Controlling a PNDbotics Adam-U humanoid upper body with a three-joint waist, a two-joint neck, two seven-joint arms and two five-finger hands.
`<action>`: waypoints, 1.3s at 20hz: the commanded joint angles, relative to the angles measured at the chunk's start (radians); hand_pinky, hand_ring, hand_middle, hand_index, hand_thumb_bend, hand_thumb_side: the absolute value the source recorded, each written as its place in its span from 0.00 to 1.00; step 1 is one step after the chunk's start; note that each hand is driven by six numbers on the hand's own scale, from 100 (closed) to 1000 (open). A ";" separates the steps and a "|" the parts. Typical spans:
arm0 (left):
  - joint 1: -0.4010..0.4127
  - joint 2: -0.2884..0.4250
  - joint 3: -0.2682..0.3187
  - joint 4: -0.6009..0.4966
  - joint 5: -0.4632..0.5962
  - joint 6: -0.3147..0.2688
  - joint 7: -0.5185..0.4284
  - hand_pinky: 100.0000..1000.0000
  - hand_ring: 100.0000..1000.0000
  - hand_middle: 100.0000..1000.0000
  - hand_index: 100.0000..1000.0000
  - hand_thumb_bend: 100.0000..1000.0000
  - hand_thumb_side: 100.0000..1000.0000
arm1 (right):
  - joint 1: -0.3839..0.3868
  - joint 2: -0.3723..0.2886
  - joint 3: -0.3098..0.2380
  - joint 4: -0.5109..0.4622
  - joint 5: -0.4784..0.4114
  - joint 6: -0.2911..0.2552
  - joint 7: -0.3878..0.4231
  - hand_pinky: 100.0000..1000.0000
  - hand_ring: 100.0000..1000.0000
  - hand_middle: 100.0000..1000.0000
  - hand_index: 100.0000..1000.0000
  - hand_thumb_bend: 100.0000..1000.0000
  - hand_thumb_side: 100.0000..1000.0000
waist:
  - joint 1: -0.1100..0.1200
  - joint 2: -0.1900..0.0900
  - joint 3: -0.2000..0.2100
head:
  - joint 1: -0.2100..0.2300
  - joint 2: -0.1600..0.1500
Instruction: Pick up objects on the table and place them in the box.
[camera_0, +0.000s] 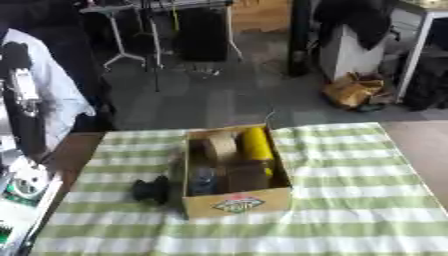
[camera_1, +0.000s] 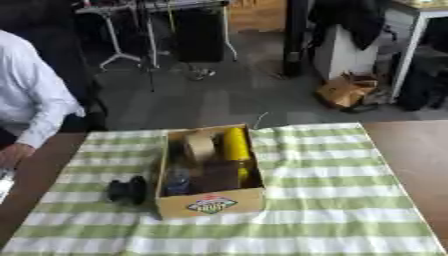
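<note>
— So, what stood at the left edge of the tabletop?

— Only in the left eye view, a black and silver stretch of the robot's left arm (camera_0: 24, 100) rose upright there. I could not pick out the left hand on it, so whether its fingers were spread, pressed together or pinching anything, I cannot tell. The right hand showed in neither view.

— And the thing left to collect?

— A small black object (camera_1: 128, 190) lay on the green-and-white checked tablecloth (camera_0: 350, 200), between the tabletop's left edge and the cardboard box (camera_0: 273, 199). It sat just beside the box's left wall, near the box's front corner, and nothing held it. Its shape was too blurred to name more closely.

— Where was the box?

— Around the middle of the tabletop, its far end close to the far edge and its labelled front wall facing the near edge. It stood open.

— What lay inside?

— At the near left, a dark bluish item (camera_0: 203, 181) that I could not make out. Behind it, toward the far end, was a brown tape roll (camera_0: 220, 145). A brown block (camera_0: 248, 176) filled the near middle, and a yellow cylinder (camera_0: 257, 144) lay along the right wall.

— And further right?

— Bare cloth, then a strip of brown wooden tabletop (camera_1: 411, 150) at the right edge.
</note>
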 joint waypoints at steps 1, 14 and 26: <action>-0.062 0.133 -0.038 0.080 -0.140 0.145 -0.254 0.89 0.98 0.93 0.97 0.32 1.00 | 0.000 -0.024 0.000 -0.016 0.012 -0.100 -0.100 0.89 1.00 0.92 0.95 0.00 1.00 | -0.001 -0.015 0.000 | 0.000 0.006; -0.225 0.373 -0.167 0.226 -0.516 0.179 -1.292 0.96 1.00 0.94 1.00 0.56 0.94 | 0.008 -0.035 0.016 -0.016 0.012 -0.077 -0.100 0.89 1.00 0.92 0.94 0.00 1.00 | 0.004 -0.028 -0.001 | 0.016 -0.008; -0.341 0.439 -0.313 0.461 -0.467 0.158 -1.528 1.00 1.00 1.00 1.00 0.74 0.68 | 0.007 -0.047 0.037 -0.016 0.011 -0.057 -0.100 0.88 1.00 0.92 0.92 0.00 1.00 | 0.020 -0.034 -0.007 | 0.006 0.009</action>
